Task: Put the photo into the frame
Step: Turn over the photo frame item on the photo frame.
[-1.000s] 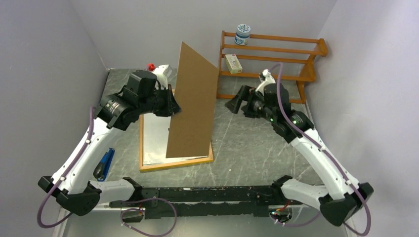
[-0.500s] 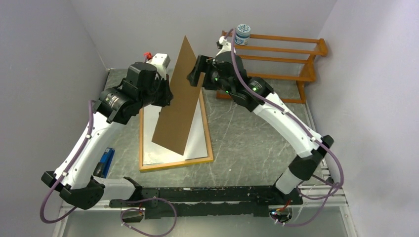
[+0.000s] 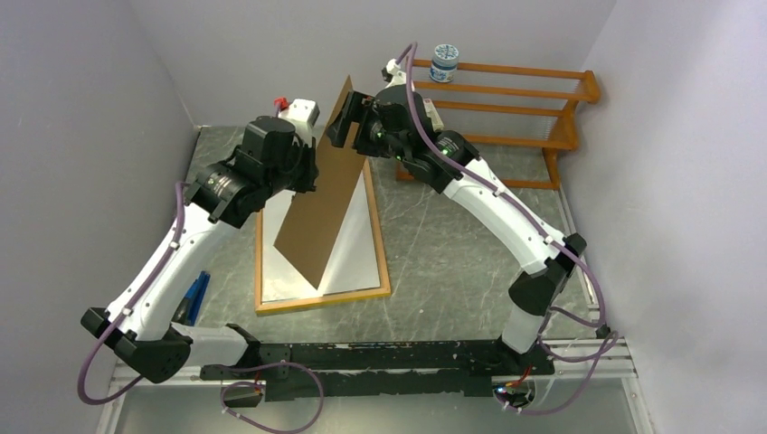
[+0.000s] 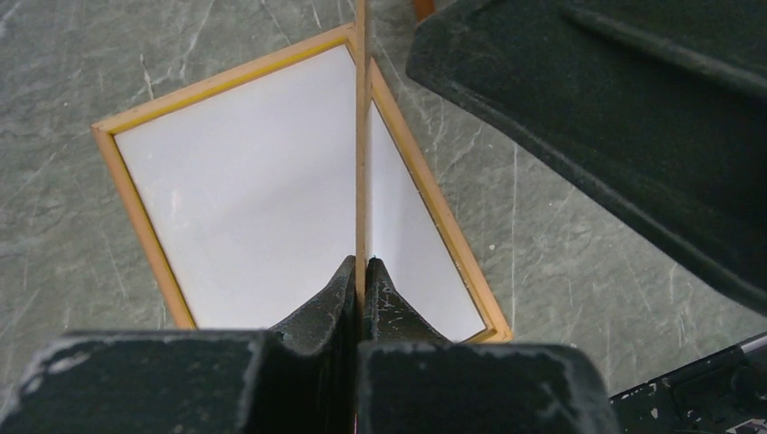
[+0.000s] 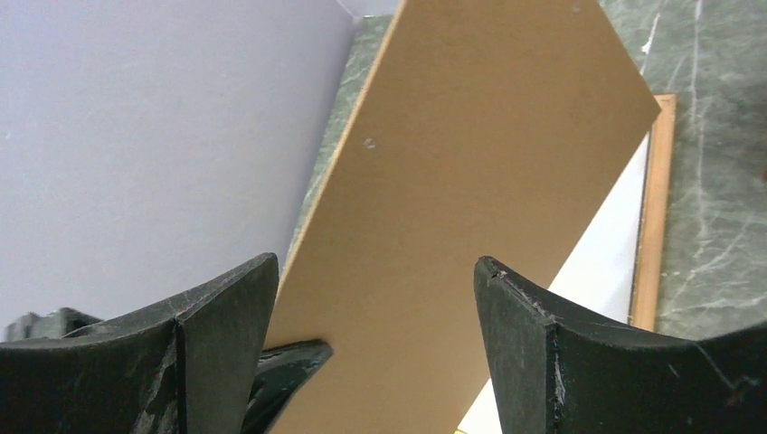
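Table [image 3: 452, 253]: frame [image 3: 317, 301] lies flat on it, wood back up. Photo [image 3: 276, 262] sits inside the frame, white side up. Brown backing board [image 3: 326, 203] stands tilted on edge above both. Left gripper [image 4: 362, 267] is pinched tight on the board's edge. Right gripper [image 5: 375, 271] has its jaws spread wide at the board's top corner, gripping nothing.

Twin white-and-black arms
Left arm [image 3: 172, 262] and right arm [image 3: 506, 212]: white links, black joints, mauve cables; green lights on the right; scuffed black fingers [image 5: 226, 344].
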Motion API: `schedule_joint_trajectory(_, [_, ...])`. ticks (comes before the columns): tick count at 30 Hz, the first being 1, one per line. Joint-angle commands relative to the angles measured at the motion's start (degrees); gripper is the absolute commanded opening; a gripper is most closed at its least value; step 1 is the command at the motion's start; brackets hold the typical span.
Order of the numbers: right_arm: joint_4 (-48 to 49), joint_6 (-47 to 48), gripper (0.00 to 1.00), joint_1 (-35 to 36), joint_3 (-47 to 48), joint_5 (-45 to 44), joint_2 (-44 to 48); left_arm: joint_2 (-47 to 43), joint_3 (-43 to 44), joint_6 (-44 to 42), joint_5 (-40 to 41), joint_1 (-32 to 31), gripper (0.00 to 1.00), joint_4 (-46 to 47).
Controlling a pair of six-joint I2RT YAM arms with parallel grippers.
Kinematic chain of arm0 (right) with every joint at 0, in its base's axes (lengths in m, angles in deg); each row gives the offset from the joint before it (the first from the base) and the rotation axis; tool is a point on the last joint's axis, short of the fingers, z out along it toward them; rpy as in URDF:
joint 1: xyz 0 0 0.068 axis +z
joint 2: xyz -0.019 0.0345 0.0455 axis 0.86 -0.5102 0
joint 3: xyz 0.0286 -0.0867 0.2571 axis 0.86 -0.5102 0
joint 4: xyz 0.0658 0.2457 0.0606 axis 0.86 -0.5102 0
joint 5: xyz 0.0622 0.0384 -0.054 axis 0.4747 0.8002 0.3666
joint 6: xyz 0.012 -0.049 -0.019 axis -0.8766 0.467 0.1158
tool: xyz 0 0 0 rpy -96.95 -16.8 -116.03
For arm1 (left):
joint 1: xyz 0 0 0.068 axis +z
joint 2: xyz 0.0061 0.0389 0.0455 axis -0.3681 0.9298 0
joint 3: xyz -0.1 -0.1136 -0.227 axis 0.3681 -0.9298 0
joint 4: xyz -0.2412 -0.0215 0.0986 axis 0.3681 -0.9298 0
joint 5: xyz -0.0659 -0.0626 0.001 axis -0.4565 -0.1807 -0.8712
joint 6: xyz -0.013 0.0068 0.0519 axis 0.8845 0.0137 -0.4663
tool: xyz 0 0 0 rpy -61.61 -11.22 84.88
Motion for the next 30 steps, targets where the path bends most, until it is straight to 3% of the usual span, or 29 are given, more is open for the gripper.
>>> schedule_joint_trajectory(1, [5.43, -2.17, 0.83, 0.17, 1.93, 2.52, 0.25, -2.83, -0.93, -2.56, 0.69, -0.06, 0.03, 8.74])
schedule_joint_trajectory(12, [-6.03, -6.95, 0.79, 0.15, 12.86, 0.41, -8.91, -6.34, -6.78, -12.2, -0.75, -1.89, 0.03, 16.66])
schedule_joint_trajectory(21, [-7.35, -9.78, 0.73, -0.06, 12.88, 2.49, -9.16, -8.84, -9.95, -25.44, 3.75, -5.78, 0.02, 22.28])
schedule_joint_trajectory(25, [-6.77, -11.41, 0.63, -0.17, 11.92, 3.98, -9.22, -8.91, -14.43, -33.67, 9.35, -7.68, 0.03, 28.71])
schedule_joint_trajectory(30, [-5.89, -13.25, 0.43, -0.19, 11.09, 3.9, -8.64, -7.57, -16.97, -40.01, 15.96, -8.84, 0.03, 33.03])
